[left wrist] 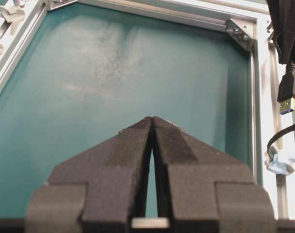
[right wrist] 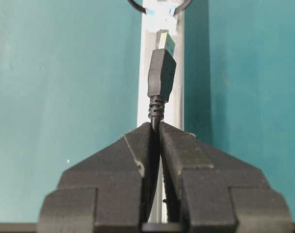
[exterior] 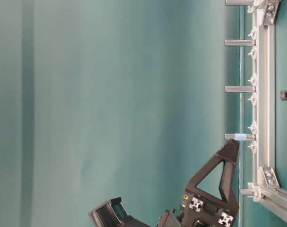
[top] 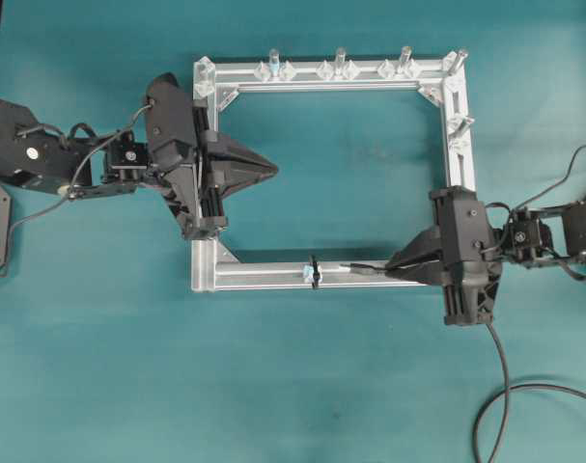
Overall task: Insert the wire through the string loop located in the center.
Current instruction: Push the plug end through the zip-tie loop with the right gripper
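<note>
The wire's black plug [right wrist: 162,73] with its metal tip sticks out of my right gripper [right wrist: 155,125], which is shut on the wire just behind the plug. The plug [top: 365,271] lies along the frame's front rail and points left at the string loop [top: 314,271], a short gap away. At the top edge of the right wrist view, the string loop [right wrist: 159,6] sits with its pale clip. My left gripper [top: 273,169] is shut and empty, hovering inside the frame at its left side. From the left wrist, the plug [left wrist: 288,90] and string loop [left wrist: 283,141] show at far right.
The square aluminium frame [top: 331,85] lies on the teal table, with several upright silver pegs [top: 339,60] along its back and right rails. The wire's slack [top: 495,386] trails from the right gripper toward the front right edge.
</note>
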Available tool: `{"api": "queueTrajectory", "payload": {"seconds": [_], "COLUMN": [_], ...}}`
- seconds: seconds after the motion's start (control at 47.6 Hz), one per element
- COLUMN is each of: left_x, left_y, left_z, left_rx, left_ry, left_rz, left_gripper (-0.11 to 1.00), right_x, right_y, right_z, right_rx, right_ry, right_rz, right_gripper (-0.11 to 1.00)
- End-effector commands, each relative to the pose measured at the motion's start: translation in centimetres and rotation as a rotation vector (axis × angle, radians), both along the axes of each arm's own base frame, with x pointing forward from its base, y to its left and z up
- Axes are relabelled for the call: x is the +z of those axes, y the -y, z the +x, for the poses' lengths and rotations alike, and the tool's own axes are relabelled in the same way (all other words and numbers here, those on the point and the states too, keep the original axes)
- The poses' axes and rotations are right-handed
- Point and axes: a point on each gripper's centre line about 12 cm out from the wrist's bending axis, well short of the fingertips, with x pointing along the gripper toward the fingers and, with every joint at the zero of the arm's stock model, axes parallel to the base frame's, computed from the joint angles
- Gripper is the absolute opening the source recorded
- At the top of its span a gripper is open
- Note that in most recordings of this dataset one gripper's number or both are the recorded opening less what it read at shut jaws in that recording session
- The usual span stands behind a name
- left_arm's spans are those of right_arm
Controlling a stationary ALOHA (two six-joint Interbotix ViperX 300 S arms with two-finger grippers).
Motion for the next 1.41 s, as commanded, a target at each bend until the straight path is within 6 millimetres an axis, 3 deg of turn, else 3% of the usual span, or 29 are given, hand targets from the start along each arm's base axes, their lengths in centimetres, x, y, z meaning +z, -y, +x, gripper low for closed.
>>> {"api": "queueTrajectory", "payload": {"seconds": [0.0, 0.567, 0.883, 1.387], "left_x": [1.4, 1.3, 1.3, 1.3], "left_y": [0.1, 0.2, 0.2, 0.3], "left_z": [0.3, 0.3, 0.2, 0.2], "left_rx": [-0.004, -0.006, -0.006, -0.008], "left_ry": [0.043, 0.042, 0.04, 0.041], "left_rz": [0.001, 0.001, 0.003, 0.003], "left_gripper": [0.0, 0.0, 0.0, 0.0], "right_x": [1.0, 0.3, 0.6, 0.7], "right_y": [0.1, -0.4, 0.3, 0.4], "right_z": [0.9, 5.1, 7.1, 8.4], "right_rx": [-0.007, -0.011, -0.038, -0.043], "right_ry": [0.039, 0.035, 0.056, 0.067], "right_rz": [0.005, 0.001, 0.003, 0.004], "right_gripper": [0.07, 0.07, 0.07, 0.07]}}
